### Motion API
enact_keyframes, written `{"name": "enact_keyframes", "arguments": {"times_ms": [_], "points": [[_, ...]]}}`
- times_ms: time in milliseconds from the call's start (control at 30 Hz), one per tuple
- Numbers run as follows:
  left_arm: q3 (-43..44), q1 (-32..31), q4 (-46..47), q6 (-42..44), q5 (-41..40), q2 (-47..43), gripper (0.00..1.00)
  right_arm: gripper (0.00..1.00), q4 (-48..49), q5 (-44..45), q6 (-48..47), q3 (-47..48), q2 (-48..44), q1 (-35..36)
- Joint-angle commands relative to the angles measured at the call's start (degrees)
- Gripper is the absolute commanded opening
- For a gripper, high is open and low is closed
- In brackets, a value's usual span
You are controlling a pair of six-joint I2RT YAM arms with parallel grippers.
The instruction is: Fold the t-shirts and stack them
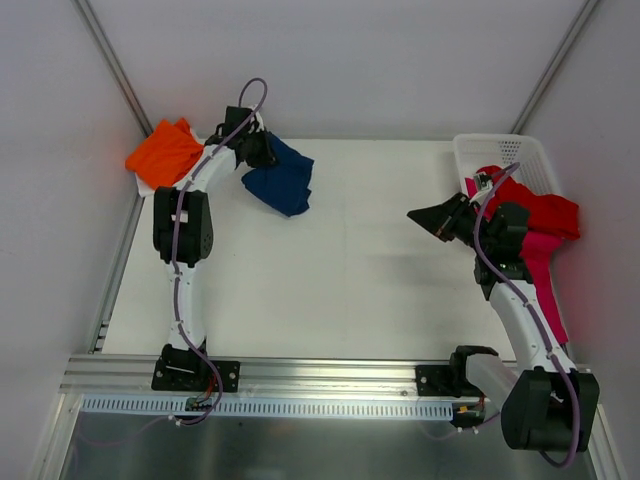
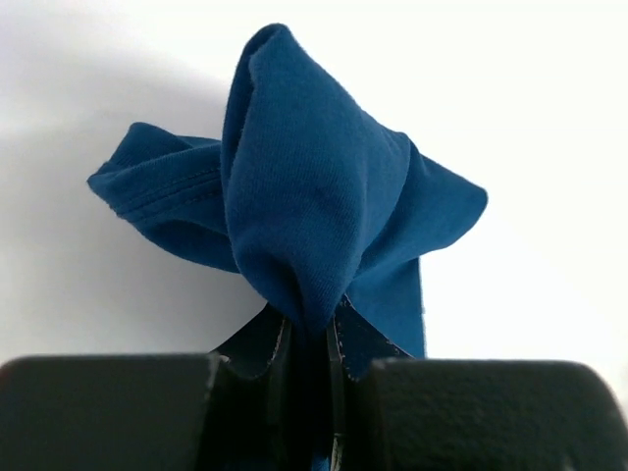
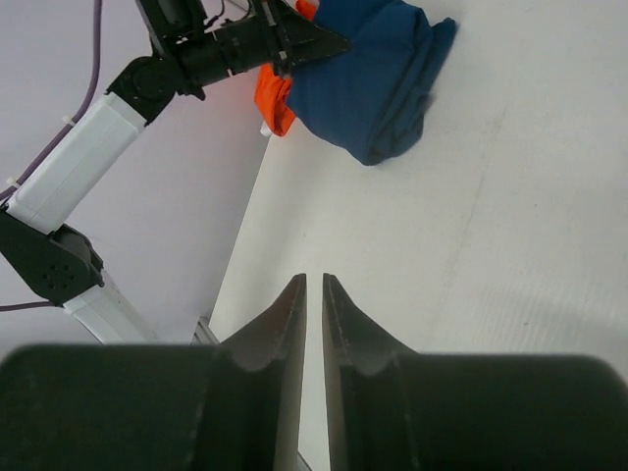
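Observation:
The navy blue t-shirt (image 1: 283, 180) (image 2: 304, 196) (image 3: 378, 78) hangs bunched at the back left of the table, and my left gripper (image 1: 262, 150) (image 2: 312, 329) is shut on a fold of it. Just left of it lies the orange t-shirt (image 1: 163, 155) (image 3: 273, 103), folded at the table's back left corner. A red t-shirt (image 1: 545, 212) spills out of the white basket (image 1: 500, 150) at the back right, with a magenta-pink one (image 1: 540, 270) trailing down towards the near edge. My right gripper (image 1: 415, 215) (image 3: 314, 280) hovers left of the basket, shut and holding nothing.
The white tabletop (image 1: 350, 280) stretches between the two arms. Grey walls close in on the left, back and right. An aluminium rail (image 1: 330, 375) runs along the near edge, carrying both arm bases.

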Motion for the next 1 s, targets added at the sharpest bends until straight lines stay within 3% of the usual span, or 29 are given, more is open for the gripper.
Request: {"name": "enact_keyframes", "arguments": {"times_ms": [0, 400, 967], "points": [[5.75, 1.29, -6.11, 8.14, -3.26, -1.57, 0.00, 0.14, 1.73, -1.32, -1.04, -1.29, -2.19, -1.07], [13.83, 11.74, -7.96, 10.87, -5.99, 0.19, 0.00, 0.14, 1.73, -1.67, -2.53, -5.33, -4.65, -2.65], [24.47, 20.89, -9.63, 15.71, -10.47, 1.07, 0.00, 0.13, 3.48, -0.71, -2.79, -7.09, -1.67, -2.92]]}}
